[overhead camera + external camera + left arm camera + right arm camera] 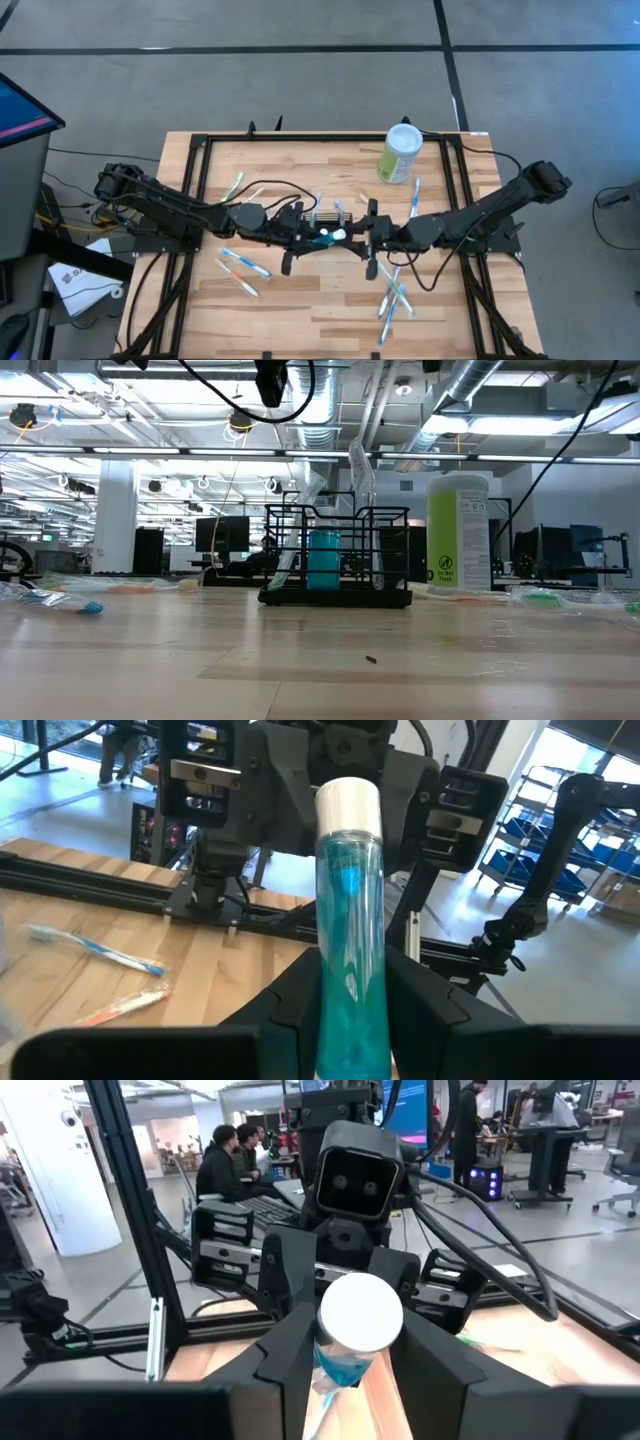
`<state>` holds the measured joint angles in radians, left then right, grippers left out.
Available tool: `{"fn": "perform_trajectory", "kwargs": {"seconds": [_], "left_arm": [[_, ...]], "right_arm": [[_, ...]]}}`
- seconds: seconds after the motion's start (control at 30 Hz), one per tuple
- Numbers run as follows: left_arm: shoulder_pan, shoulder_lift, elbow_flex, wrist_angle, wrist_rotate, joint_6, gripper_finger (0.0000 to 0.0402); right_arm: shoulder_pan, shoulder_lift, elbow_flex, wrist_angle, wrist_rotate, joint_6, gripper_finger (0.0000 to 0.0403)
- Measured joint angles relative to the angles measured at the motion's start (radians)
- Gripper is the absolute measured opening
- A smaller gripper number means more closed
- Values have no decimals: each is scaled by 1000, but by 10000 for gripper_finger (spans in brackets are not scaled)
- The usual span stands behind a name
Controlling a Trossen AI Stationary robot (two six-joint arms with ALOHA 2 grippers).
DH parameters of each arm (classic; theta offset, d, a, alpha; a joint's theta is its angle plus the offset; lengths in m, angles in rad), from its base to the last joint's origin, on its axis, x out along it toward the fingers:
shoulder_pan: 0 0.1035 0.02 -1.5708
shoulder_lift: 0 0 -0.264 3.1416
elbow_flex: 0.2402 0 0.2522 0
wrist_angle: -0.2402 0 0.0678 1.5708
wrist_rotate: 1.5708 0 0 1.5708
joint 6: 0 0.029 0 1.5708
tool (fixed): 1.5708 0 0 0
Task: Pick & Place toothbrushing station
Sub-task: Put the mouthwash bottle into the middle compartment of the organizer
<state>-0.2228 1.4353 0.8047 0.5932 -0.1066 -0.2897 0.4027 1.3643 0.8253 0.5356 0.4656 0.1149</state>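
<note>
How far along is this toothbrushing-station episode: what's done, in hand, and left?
Done: the black wire-mesh caddy holds a teal cylinder and clear-wrapped items. In hand: the left gripper clamps a teal transparent tube with a white cap, with the right gripper at its cap end. Left: wrapped toothbrushes lie scattered on the wooden table.

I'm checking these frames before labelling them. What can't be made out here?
- High view: the small black wire-mesh caddy is mostly hidden by both arms.
- Low view: claws cut off above.
</note>
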Motion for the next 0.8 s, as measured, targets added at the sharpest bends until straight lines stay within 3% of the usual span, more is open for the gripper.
{"fn": "perform_trajectory", "kwargs": {"seconds": [0.2, 0.57, 0.8], "left_arm": [[0, 0, 2, 9, 0, 2, 81], [-3, 0, 0, -4, 0, 0, 81], [-2, 0, -1, -10, 0, 0, 81]], "right_arm": [[11, -6, 0, 22, -3, -18, 102], [14, -11, 0, 70, -16, -42, 136], [14, -11, 2, 46, -20, -36, 124]]}}
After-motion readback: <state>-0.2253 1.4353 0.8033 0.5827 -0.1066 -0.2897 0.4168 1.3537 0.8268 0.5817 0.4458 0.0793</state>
